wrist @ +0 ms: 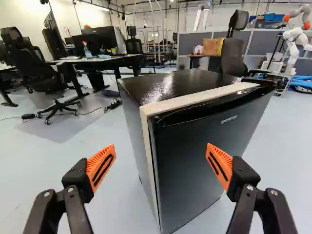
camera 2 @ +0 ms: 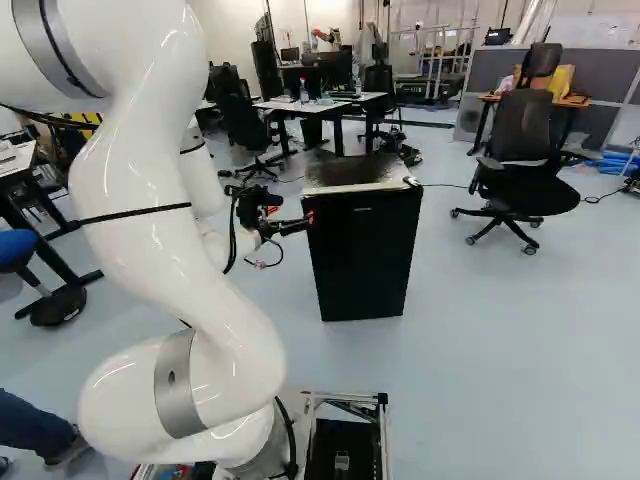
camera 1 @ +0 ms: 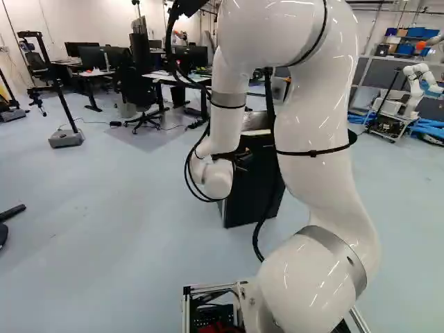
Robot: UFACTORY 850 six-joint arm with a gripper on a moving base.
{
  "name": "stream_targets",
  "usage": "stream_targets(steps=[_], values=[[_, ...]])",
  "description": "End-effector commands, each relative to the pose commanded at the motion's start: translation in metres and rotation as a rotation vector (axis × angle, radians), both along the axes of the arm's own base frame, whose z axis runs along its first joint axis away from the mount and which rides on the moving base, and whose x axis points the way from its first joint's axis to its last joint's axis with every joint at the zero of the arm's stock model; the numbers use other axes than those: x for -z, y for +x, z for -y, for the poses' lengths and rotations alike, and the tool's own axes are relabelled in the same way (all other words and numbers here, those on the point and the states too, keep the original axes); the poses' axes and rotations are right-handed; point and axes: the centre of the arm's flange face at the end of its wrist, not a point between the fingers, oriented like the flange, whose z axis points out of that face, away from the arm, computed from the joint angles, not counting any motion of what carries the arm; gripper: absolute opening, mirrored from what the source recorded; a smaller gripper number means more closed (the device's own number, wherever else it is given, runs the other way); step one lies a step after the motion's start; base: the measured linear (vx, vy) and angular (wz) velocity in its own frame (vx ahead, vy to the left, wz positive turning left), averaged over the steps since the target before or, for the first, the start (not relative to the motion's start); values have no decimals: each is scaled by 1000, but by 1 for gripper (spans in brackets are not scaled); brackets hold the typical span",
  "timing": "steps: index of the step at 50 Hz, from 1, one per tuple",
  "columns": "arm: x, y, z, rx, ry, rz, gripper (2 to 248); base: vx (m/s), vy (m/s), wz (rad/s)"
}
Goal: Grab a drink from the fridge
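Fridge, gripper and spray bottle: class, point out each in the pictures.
Fridge (camera 2: 362,258), right base view: on its dark door.
Gripper (wrist: 161,147), wrist view: midway between its fingertips.
Spray bottle (wrist: 87,52), wrist view: on its body.

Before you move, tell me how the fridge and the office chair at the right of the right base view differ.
The fridge is a closed box; the office chair is an open frame with a backrest. The fridge shows no wheels, while the office chair stands on casters. Both are mostly black.

Bright overhead light (wrist: 94,5), white glints along the arm (camera 1: 316,121), speckled glare across the fridge top (wrist: 195,80)
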Motion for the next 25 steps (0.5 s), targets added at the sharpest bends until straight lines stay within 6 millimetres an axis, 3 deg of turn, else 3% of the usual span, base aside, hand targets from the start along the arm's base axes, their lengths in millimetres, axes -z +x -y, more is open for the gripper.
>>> stream_targets(steps=[25], values=[[23, 19, -9, 63, -48, 54, 247, 0, 0, 0]])
